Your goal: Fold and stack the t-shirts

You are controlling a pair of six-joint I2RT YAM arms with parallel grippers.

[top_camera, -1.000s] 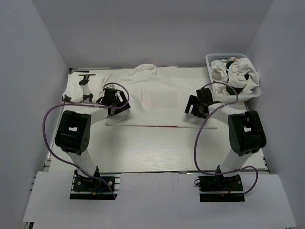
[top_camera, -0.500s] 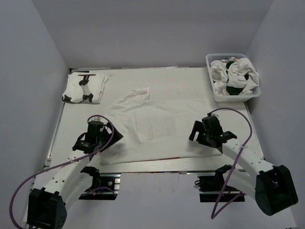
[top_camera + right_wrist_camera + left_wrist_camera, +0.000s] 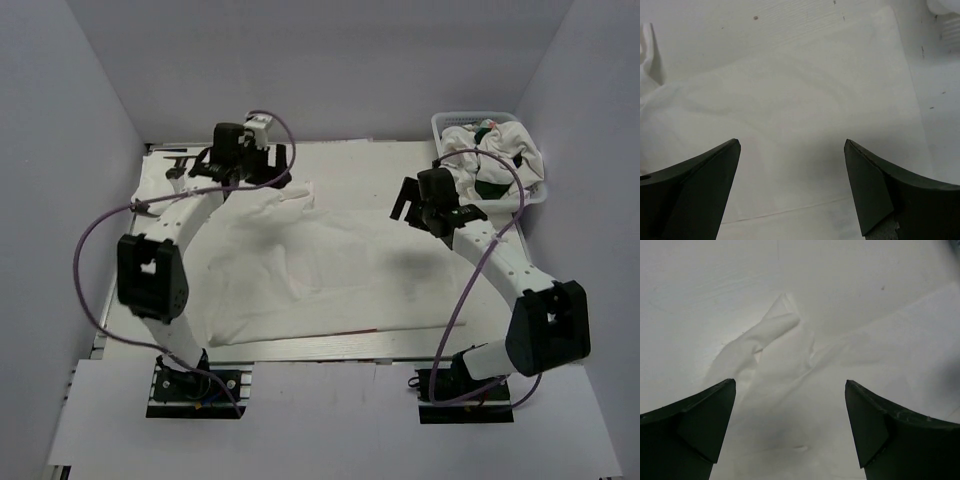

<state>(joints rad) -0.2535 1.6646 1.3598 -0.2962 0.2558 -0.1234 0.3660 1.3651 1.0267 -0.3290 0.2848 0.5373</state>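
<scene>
Working on one t-shirt (image 3: pixel 340 270), spread open across the middle of the table (image 3: pixel 400 160), wider left-to-right than near-to-far, rumpled on its left half, flat on its right. Other t-shirts (image 3: pixel 490 150) bundled in the basket (image 3: pixel 470 114) at the far right corner, not in play at this moment.

Left gripper (image 3: pixel 245 175): above the far left of the cloth, jaws spread wide, holding nothing. Looks down on a twisted sleeve (image 3: pixel 765 335) just ahead of the fingertips, slanting away and to the right, bare table beyond. Right gripper (image 3: pixel 418 212): above the far right of the cloth, just as wide, just as empty. Looks down on a smooth panel, with the side edge off to the right and a bit of the basket past that.

Reads as the laying-out or first-fold step; no fold in this t-shirt yet. Hinges on the far edge: running roughly left to right, from the sleeve under the left arm to the flat corner by the right arm. Puts each end nearest its own arm, so no need to cross over. Probably calls for a straight drop on both sides, then a pull toward the near edge. On the left, risks pinching only the twisted roll and dragging that instead of the layer beneath; better to flatten first. On the right, needs only a clean bite on the edge, away from the basket.
</scene>
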